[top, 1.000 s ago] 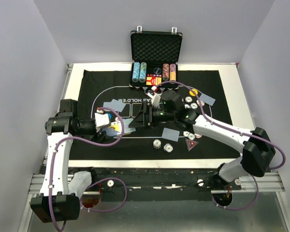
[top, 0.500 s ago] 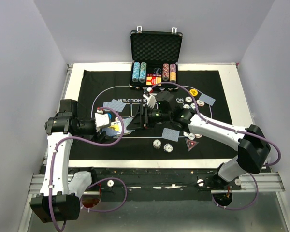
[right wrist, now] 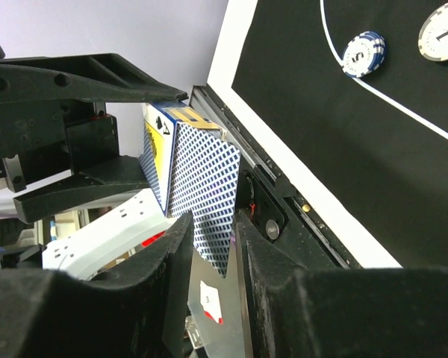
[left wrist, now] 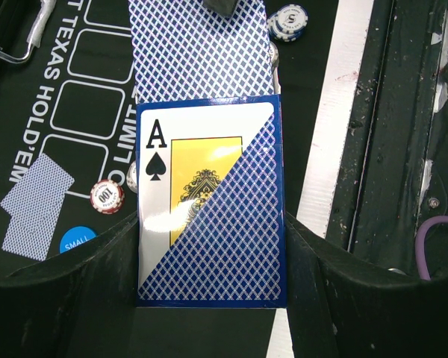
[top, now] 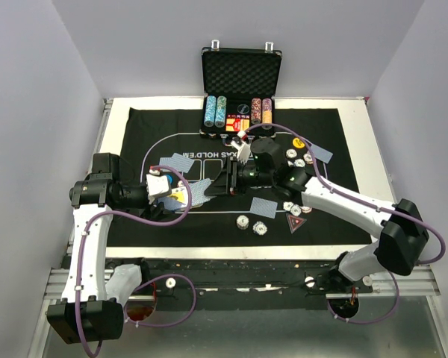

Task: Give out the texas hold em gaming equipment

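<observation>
Top view: left gripper (top: pixel 166 191) clamped on card pack (top: pixel 179 196), above left part of mat (top: pixel 321 216).
Left wrist: blue-backed card (left wrist: pixel 201 52) jutting from pack.
Right wrist: right gripper (right wrist: pixel 213 221) straddling that card, fingers narrowly apart; pinched or not, impossible to tell.

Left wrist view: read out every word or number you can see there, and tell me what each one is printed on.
"TEXAS HOLD'EM": white letters on the black mat.
"A" with a spade sign: on the card box.
"LIMIT": on the mat, right beside the card box edge.
"100": on the red-edged chip.
"5": on the blue-edged chip.
"SMALL": on the blue button; anything beneath is hidden.
</observation>
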Tool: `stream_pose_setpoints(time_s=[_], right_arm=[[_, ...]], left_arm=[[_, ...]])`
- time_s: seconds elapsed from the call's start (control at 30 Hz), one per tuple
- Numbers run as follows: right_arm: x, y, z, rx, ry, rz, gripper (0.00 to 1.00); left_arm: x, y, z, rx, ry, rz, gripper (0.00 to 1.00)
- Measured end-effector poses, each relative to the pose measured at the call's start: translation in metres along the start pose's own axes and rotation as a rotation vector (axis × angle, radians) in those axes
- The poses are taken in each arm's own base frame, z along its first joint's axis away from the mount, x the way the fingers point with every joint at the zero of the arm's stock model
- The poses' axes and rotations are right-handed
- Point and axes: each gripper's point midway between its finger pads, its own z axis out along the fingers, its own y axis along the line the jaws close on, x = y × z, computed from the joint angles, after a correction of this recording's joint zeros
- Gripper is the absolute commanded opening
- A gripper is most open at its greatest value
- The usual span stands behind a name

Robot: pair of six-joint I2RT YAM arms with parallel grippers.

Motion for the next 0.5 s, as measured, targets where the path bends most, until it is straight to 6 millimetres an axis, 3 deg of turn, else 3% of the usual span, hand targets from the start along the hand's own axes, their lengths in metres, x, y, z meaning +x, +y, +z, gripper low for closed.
stream_pose_setpoints(time_s=[0.33, 0.5], right_arm=[[-0.004, 0.006, -0.015, 0.000, -0.027, -0.003, 0.26], [-0.002, 0.003, -0.015, 0.008, -0.021, 0.004, 0.13]], left_arm=[[0.000, 0.000, 0.000, -0.001, 0.000, 0.002, 0.47], [0.000, 0.000, 0.000, -0.001, 0.000, 0.002, 0.47]])
